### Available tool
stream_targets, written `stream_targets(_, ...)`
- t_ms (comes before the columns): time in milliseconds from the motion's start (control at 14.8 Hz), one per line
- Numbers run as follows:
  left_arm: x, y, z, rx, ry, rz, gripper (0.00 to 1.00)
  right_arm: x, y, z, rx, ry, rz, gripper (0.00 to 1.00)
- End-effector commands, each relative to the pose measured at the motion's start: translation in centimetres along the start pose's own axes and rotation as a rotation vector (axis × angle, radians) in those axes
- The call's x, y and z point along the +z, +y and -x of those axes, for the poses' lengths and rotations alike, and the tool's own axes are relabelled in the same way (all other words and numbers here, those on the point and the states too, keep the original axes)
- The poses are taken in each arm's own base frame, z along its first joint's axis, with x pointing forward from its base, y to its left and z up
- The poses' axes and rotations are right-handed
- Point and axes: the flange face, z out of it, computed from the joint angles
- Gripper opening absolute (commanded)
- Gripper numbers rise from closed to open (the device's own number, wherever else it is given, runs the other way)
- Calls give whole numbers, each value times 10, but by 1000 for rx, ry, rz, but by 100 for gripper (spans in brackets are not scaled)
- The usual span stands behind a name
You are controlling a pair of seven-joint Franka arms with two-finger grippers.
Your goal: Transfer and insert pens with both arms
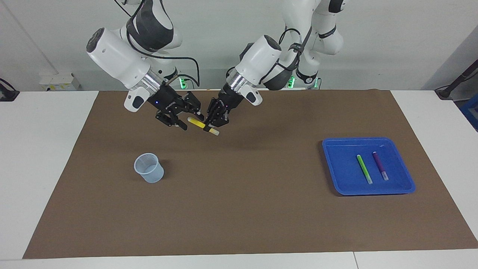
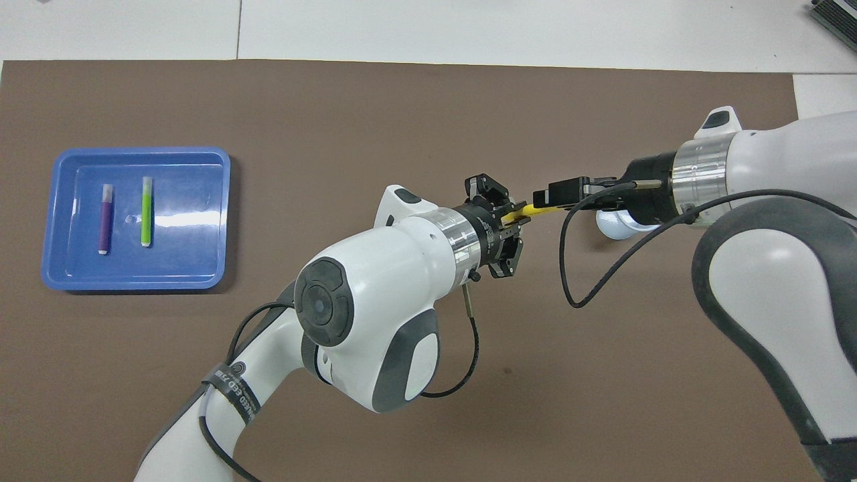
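Note:
The yellow pen (image 1: pixel 198 124) (image 2: pixel 529 210) hangs slantwise in the air over the brown mat, with my left gripper (image 1: pixel 211 125) (image 2: pixel 512 217) shut on it near its pale cap end. My right gripper (image 1: pixel 190 120) (image 2: pixel 539 199) has come in from the other end and stands open, its fingers on either side of the pen's free yellow end. Over at the left arm's end of the table, a green pen (image 1: pixel 364 169) (image 2: pixel 146 211) and a purple pen (image 1: pixel 380 165) (image 2: pixel 105 219) lie side by side in the blue tray (image 1: pixel 336 168) (image 2: pixel 67 268).
A pale translucent cup (image 1: pixel 149 168) (image 2: pixel 619 227) stands upright on the mat toward the right arm's end, farther from the robots than the grippers; the right gripper partly covers it in the overhead view. The brown mat (image 1: pixel 242 209) covers most of the white table.

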Motion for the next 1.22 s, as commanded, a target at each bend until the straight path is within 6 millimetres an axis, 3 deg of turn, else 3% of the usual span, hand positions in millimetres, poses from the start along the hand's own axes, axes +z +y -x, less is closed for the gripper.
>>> stream_targets(0,1,-4,-5,-23,-9,21,0,3,-1,-1,-1,5,-22,45)
stream_targets(338,1,-4,-4,-20,-17,34,0,3,-1,-2,-1,8,-22,40)
stream_targets(1083,2,-15,5,6,-38,48,0,6,-6,-1,-19,4,-18,9)
stream_targets(1150,2,-14,5,5,-38,49,0,6,-6,-1,-21,4,-18,3)
